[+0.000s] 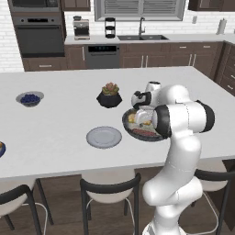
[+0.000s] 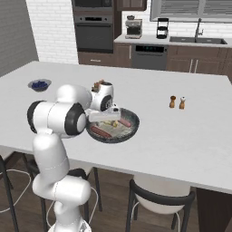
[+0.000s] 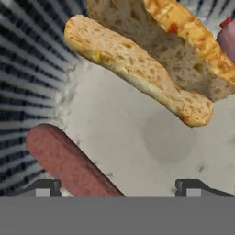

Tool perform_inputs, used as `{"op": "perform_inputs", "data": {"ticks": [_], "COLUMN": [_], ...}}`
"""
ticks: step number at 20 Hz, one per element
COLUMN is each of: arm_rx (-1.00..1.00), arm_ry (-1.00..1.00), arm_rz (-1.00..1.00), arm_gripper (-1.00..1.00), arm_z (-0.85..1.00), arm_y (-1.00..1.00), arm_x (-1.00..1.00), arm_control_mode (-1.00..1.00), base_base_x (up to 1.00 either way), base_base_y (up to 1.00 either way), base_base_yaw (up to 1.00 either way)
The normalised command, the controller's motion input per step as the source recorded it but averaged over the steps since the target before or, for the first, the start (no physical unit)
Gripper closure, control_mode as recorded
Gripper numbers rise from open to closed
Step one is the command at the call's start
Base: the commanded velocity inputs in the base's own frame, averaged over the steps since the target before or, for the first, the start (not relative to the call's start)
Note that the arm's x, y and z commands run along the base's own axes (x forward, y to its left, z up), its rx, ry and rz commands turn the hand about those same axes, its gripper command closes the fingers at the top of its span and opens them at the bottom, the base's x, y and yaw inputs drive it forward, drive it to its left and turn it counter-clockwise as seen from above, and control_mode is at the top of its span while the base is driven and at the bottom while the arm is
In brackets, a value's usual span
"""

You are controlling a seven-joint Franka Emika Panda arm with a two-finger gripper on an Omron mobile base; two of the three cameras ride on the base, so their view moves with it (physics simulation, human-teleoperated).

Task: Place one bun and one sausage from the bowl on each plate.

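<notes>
The wide dark bowl sits on the island's near side, right of the light grey plate. A sliver of a blue-rimmed plate shows at the left edge. My gripper hangs low over the bowl, jaws open and pointing down. In the hand view, a tan bun lies across the bowl's pale floor, with a second bun behind it. A reddish sausage runs diagonally between my fingertips, nearer the left one. Another sausage peeks in at the top right.
A potted succulent stands just behind the bowl. A small bowl of blue berries sits far left. Salt and pepper shakers stand to the right. Stools line the island's near edge.
</notes>
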Motion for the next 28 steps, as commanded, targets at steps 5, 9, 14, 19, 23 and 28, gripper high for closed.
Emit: {"op": "perform_inputs", "data": {"ticks": [5,9,14,19,23,28], "arm_rx": [-0.01,0.0,0.0,0.0,-0.02,-0.02], "arm_ry": [0.01,0.02,0.05,0.06,0.05,0.02], "arm_rz": [0.06,0.05,0.01,0.02,0.02,0.0], "arm_gripper": [-1.0,-1.0,-1.0,-1.0,1.0,1.0], "arm_z": [-0.12,-0.21,-0.34,-0.36,-0.4,-0.27], "arm_y": [0.01,0.0,0.0,0.0,0.0,0.0], "arm_x": [-0.36,-0.02,0.0,0.1,0.12,-0.01], "arm_control_mode": [-1.0,-1.0,-1.0,-1.0,-1.0,-1.0], "base_base_x": [0.0,0.0,0.0,0.0,0.0,0.0], "base_base_y": [0.0,0.0,0.0,0.0,0.0,0.0], "base_base_yaw": [0.0,0.0,0.0,0.0,0.0,0.0]}}
